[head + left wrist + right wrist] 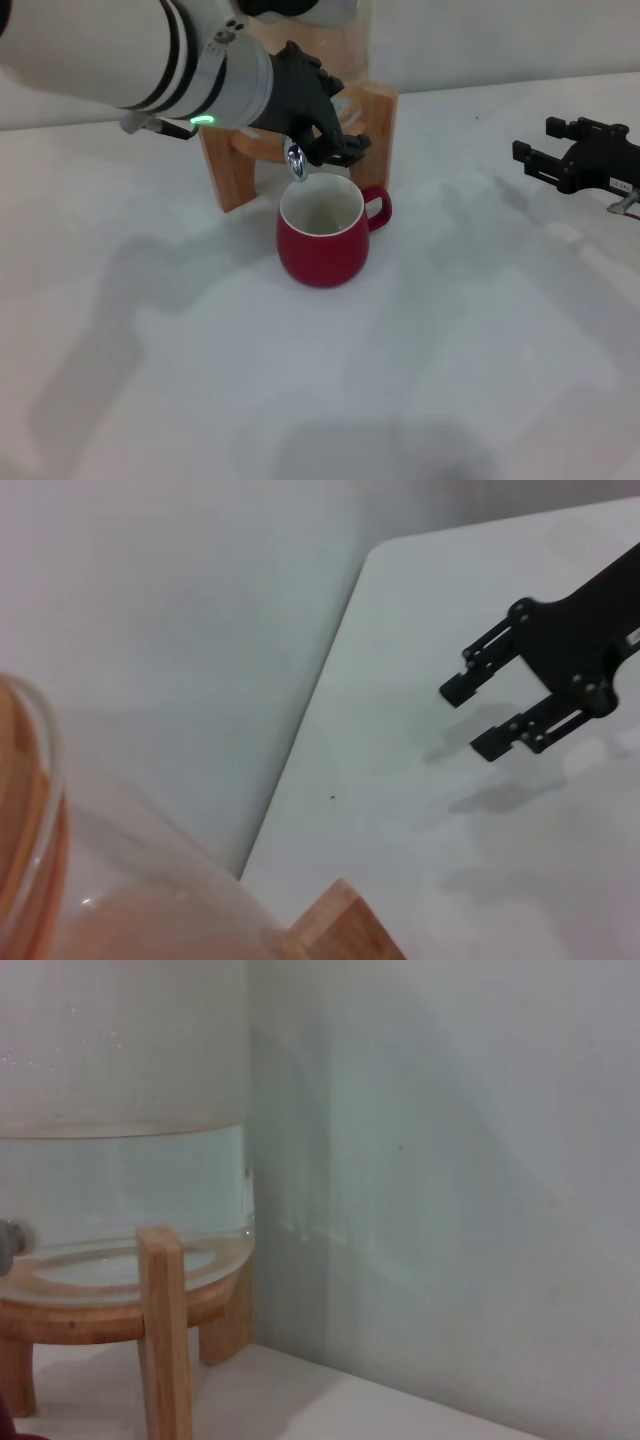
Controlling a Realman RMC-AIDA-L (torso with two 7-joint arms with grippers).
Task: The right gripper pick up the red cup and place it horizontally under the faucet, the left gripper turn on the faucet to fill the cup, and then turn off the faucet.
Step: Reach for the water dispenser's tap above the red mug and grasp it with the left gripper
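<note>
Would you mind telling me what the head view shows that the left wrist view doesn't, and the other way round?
Only the head view shows the red cup upright under the faucet, with the left claw at the faucet. Both views show the table's far edge against the wall. Both show the right claw, open and off to the side, the wooden stand and the glass jar.

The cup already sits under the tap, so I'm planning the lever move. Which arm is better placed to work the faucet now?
Left. The left gripper is already at the faucet, above the red cup. The right gripper hangs open far off to the right, away from both.
</note>
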